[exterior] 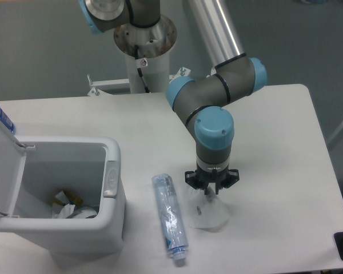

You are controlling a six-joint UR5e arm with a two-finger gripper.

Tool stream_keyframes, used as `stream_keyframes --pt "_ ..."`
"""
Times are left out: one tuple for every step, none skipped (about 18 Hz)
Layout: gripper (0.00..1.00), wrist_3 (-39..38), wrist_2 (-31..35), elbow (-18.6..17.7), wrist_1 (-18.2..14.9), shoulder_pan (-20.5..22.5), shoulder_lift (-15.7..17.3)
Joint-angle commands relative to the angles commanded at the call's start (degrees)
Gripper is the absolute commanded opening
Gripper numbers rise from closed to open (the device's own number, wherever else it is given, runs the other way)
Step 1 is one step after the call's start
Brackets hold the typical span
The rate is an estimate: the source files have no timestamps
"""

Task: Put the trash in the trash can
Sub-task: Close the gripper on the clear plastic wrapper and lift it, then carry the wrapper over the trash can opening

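- Trash can [111,225]: the white bin sits at about 8 o'clock on the table [274,142], its flip lid [3,165] standing open on the far left and the grey latch [111,178] on the rim that faces the bottle. Crumpled scraps [68,205] already lie on its floor.
- Arm [217,97]: the grey links with blue caps reach down from the 12 o'clock mount, the wrist pointing straight at the tabletop just right of centre.
- Crushed bottle [170,217]: clear with a bluish tint, it lies flat between the bin and the wrapper, its length running from 12 to 6 o'clock with the cap end toward 6 o'clock. It is near the bin wall but apart from it.
- Wrapper [208,212]: the translucent white piece rests on the table just to the bottle's 3 o'clock, directly under the tool.
- Gripper [210,191]: the black fingers are drawn close together and press down onto the wrapper's top edge at its 12 o'clock side; they seem to be pinching it, though the wrist hides the tips too much to be sure of the hold.
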Motion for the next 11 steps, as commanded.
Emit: stream_keyframes --pt "0.01 -0.09 0.0 0.26 0.0 0.09 0.0" --pt "0.0 0.08 -0.09 0.44 0.0 0.09 0.26" --pt "0.0 0.34 -0.17 0.79 0.0 0.09 0.7" --pt "0.0 0.43 -0.18 1.66 0.0 0.09 0.96" --pt "0.0 0.52 -0.18 3.06 0.0 0.17 1.49" --pt "0.0 0.26 -0.18 5.17 0.0 0.17 1.93" --pt "0.0 -0.18 -0.52 7.8 0.0 0.17 2.02" --pt "0.0 -0.35 -0.79 10.69 -0.09 0.26 2.19" --pt "0.0 -1.31 -1.75 13.07 -0.17 0.61 2.72" --pt "0.0 -3.06 -4.28 14.92 -0.18 0.88 2.9" --pt "0.0 -5.26 -7.18 16.42 -0.18 1.14 3.16"
